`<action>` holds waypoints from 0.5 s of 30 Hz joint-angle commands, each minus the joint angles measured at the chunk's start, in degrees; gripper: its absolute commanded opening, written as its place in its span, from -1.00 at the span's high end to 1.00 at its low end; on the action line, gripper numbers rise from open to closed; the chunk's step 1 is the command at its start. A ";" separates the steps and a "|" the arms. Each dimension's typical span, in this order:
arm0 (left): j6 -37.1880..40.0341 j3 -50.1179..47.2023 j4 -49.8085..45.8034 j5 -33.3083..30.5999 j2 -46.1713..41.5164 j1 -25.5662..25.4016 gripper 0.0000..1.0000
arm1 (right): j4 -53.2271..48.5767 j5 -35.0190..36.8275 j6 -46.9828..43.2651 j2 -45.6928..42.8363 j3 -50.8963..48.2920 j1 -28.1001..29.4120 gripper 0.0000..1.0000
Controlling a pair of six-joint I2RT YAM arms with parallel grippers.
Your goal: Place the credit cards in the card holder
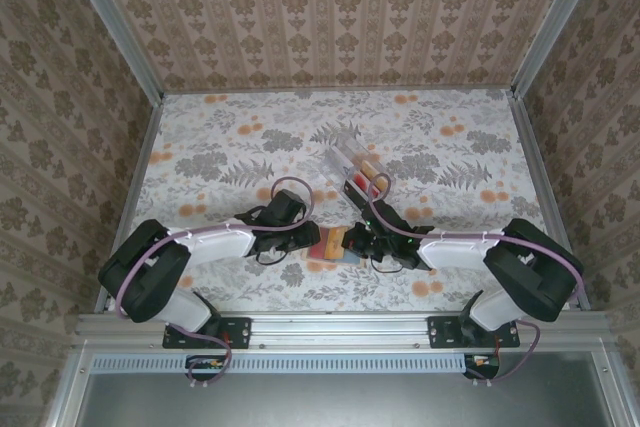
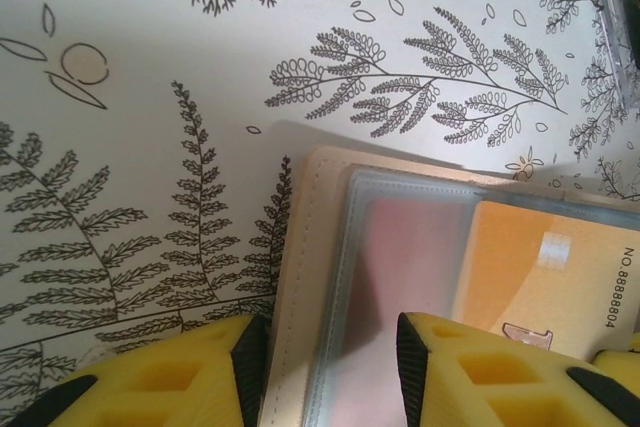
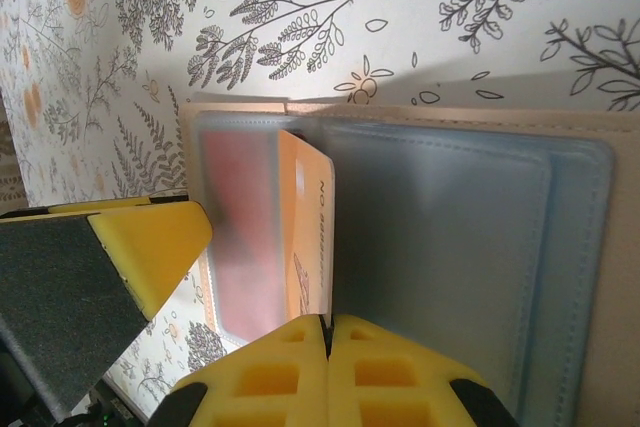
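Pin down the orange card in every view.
Top external: orange card at centre, on the holder.
Left wrist: orange card at lower right.
Right wrist: orange card at centre, clamped in the right tool.
Shared landmark: the tan holder under it.

One card holder (image 2: 300, 247), tan, lies open near the middle of the table (image 1: 220, 147). Two credit cards show at it: one orange card (image 2: 545, 267) and one red card (image 3: 245, 237) behind a frosted sleeve. One clear plastic tray (image 1: 338, 159) sits farther back; what it holds cannot be counted. There are two grippers: the left gripper (image 2: 325, 357) and the right gripper (image 3: 328, 342).
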 commanded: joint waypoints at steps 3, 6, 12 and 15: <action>-0.87 0.88 0.26 0.69 1.72 -1.28 0.17 | 0.16 -0.99 -0.74 1.21 -1.19 0.23 0.93; -0.79 1.05 0.15 0.76 1.87 -1.24 0.18 | 1.06 -1.84 -0.72 2.76 -0.99 0.25 0.93; -0.79 1.10 -0.11 0.70 1.72 -1.31 0.18 | 2.27 -2.62 -0.09 5.21 0.46 0.24 0.89; -0.87 0.97 0.02 0.69 1.60 -1.37 0.18 | 2.15 -2.74 -0.06 6.14 1.76 0.29 0.88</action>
